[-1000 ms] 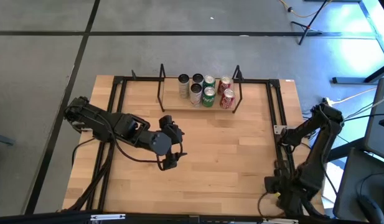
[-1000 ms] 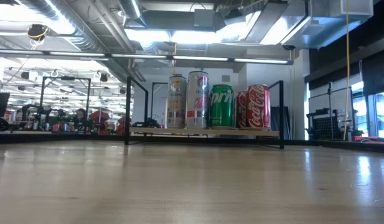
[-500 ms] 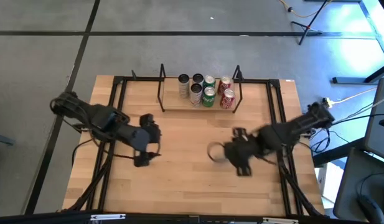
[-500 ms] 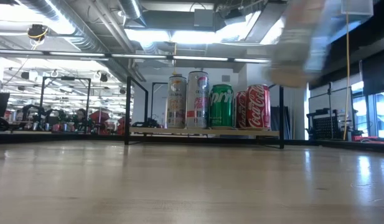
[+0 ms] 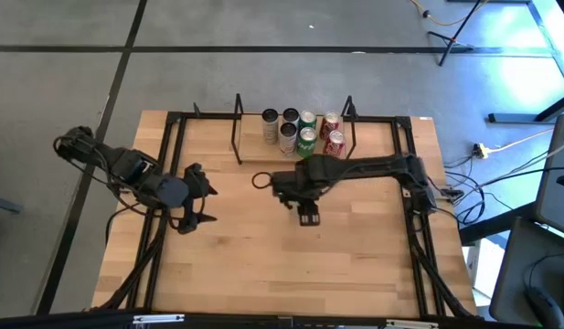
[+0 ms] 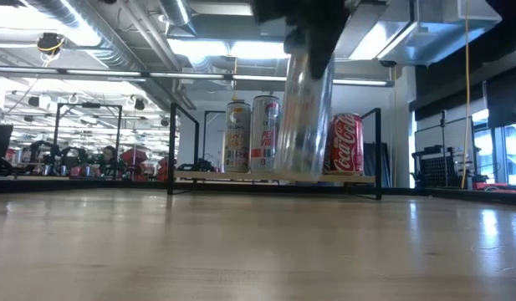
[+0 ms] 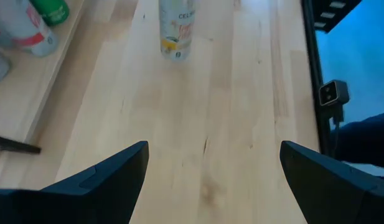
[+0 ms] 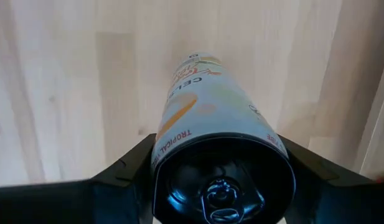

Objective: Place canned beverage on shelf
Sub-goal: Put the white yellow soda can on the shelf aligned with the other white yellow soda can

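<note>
My right gripper is shut on a tall slim white-and-orange can above the middle of the table, just in front of the shelf. In the low view the can hangs blurred, well above the tabletop. The shelf, a light board between thin black end frames, stands at the far middle and holds several cans. My left gripper is open and empty over the table's left part. The left wrist view also shows the held can. My right gripper pinches the can's side wall near its top end between its two fingers, one finger on each side. The can's length runs along the fingers, with the pull-tab top toward the wrist. The can hangs below the gripper, slightly tilted and clear of the table.
A black metal frame runs around the tabletop's sides. Bare wood lies between the arms and the near edge. The shelf's left part holds no cans. The room beyond the far edge shows in the low view.
My right arm has swung out from its folded place at the table's right edge, carrying the can toward the left and far side, up to the front of the shelf. My left gripper has drawn back from the table's middle toward the left edge.
</note>
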`<state>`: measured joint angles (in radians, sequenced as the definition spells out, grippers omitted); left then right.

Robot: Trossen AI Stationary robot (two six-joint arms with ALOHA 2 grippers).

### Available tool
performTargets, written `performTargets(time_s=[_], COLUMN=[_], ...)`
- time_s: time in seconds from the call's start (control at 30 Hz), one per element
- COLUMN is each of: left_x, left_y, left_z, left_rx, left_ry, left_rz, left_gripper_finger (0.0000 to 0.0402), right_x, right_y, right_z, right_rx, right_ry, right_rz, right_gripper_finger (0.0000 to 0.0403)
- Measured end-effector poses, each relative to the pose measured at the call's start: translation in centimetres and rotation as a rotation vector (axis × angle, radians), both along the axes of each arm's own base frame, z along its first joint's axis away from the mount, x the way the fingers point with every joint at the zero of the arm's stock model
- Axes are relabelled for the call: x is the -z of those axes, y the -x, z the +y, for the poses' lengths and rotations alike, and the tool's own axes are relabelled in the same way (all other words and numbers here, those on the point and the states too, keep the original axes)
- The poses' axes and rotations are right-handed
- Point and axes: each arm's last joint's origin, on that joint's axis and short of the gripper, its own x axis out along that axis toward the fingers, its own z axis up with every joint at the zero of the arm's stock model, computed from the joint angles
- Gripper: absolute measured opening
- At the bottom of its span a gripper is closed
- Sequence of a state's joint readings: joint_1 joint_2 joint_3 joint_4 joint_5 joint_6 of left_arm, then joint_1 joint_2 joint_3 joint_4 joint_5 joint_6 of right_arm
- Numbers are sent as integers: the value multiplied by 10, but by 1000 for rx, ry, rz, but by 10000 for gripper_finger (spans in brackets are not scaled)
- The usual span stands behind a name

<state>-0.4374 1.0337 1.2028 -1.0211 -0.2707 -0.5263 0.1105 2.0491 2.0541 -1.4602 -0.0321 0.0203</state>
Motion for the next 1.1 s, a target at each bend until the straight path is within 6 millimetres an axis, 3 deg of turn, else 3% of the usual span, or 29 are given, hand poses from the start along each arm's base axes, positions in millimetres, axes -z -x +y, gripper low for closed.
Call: performTargets(time_s=[0.27, 0.6, 0.67, 0.83, 0.93, 1.1], left_x=[10, 22, 21, 19, 19, 24], left_y=[-3, -5, -6, -7, -10, -27], left_z=[0, 0, 0, -1, -2, -7], left_rx=[-33, -55, -55, -66, -71, -94], left_ry=[-14, -45, -42, -41, -40, -52], left_rz=[-13, -5, -12, -41, -53, -75], left_gripper_finger=[350, 350, 350, 350, 350, 350], right_x=[31, 37, 37, 37, 31, -8], right_y=[-21, -27, -28, -30, -28, -7], right_z=[-3, -3, -3, -2, -1, 0], right_rx=[4, -61, -62, -60, -49, -28], right_ry=[16, 34, 34, 1, -45, -120], right_rz=[37, 21, 9, -6, -21, -84], right_gripper_finger=[223, 223, 245, 368, 382, 341])
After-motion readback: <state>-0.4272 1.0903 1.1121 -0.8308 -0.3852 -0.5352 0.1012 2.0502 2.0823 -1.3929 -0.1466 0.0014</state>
